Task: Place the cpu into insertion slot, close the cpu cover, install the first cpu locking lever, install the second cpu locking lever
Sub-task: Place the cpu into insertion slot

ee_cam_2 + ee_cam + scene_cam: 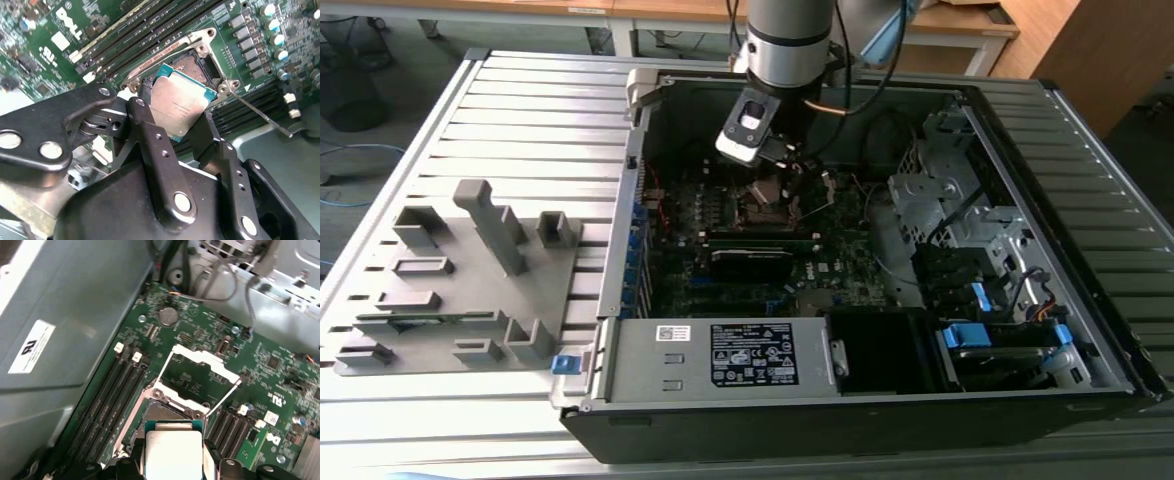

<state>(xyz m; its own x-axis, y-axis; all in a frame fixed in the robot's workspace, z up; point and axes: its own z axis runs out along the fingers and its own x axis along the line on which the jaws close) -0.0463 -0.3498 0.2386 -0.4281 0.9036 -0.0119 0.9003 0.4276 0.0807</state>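
The gripper point(174, 119) has its two black fingers point(150, 140) clamped on opposite edges of the cpu point(177, 105), silvery face towards the wrist cameras. Directly beneath the fingertips lies the insertion slot point(199, 67), its dark centre partly covered by the held chip; whether the chip touches it cannot be told. Just beyond the fingertips in the first wrist view, the cpu cover point(197, 375) stands flipped open past the slot. A thin metal locking lever point(262, 120) juts out unlatched from the slot's corner beside one finger. Long black memory slots point(115, 395) run alongside on the green motherboard point(280, 370). In the exterior view the gripper point(778, 165) reaches down inside the open computer case point(1067, 130).
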